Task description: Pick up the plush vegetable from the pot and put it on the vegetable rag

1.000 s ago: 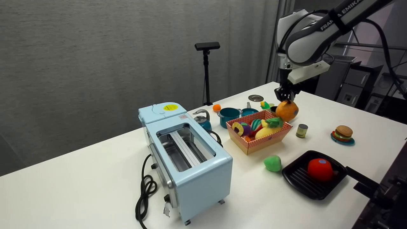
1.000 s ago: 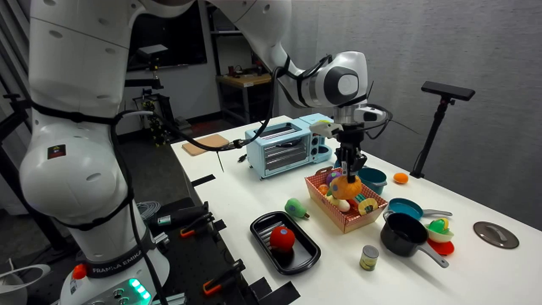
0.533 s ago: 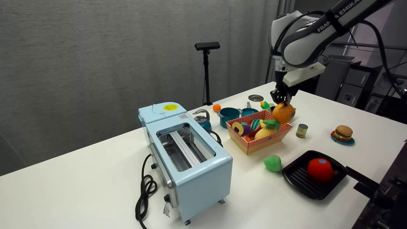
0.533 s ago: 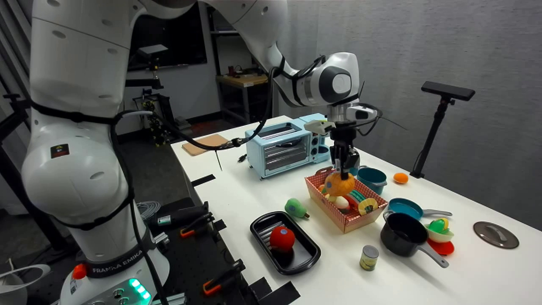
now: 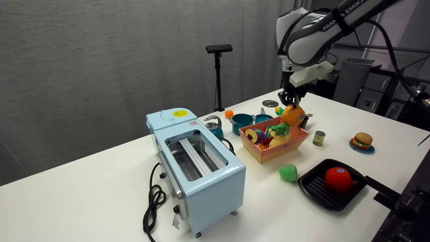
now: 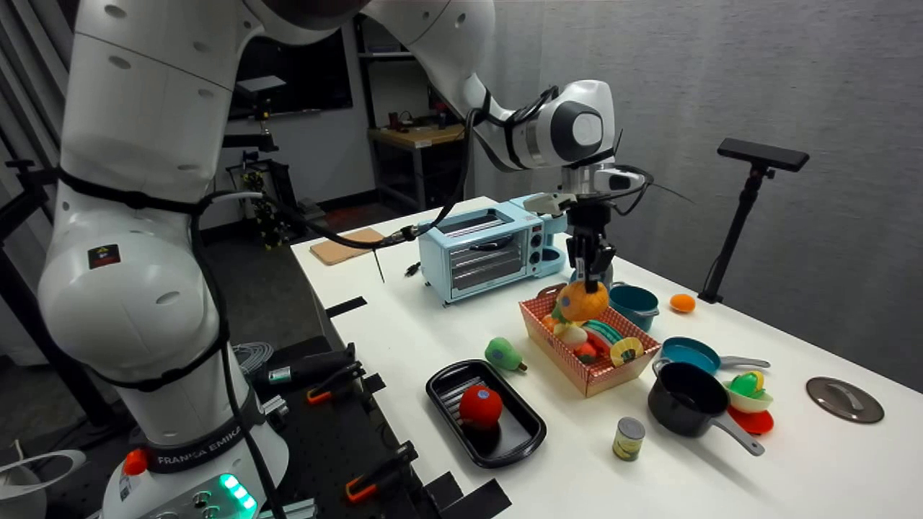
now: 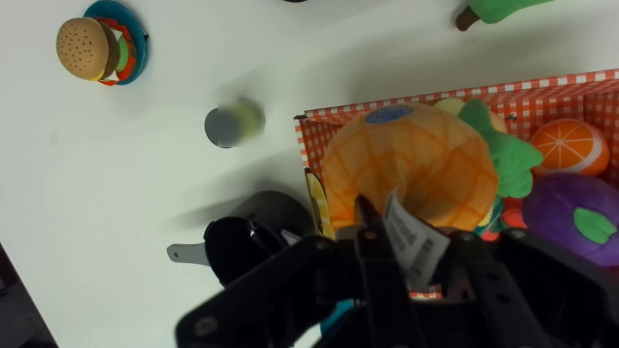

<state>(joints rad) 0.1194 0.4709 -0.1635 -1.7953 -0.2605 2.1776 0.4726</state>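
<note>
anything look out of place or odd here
Yes: the green plush pear lies on its side on bare table, while other plush produce sits in the basket. Also, a white tag pokes out where the gripper holds the orange plush.

Plush pineapple [image 7: 413, 162], seemingly tilted, over basket [image 5: 285, 150]

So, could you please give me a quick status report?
Gripper closed on the big orange plush. Plush held over the checkered basket; contact below unclear. Watermelon slice and purple plush in there may crowd it.
</note>
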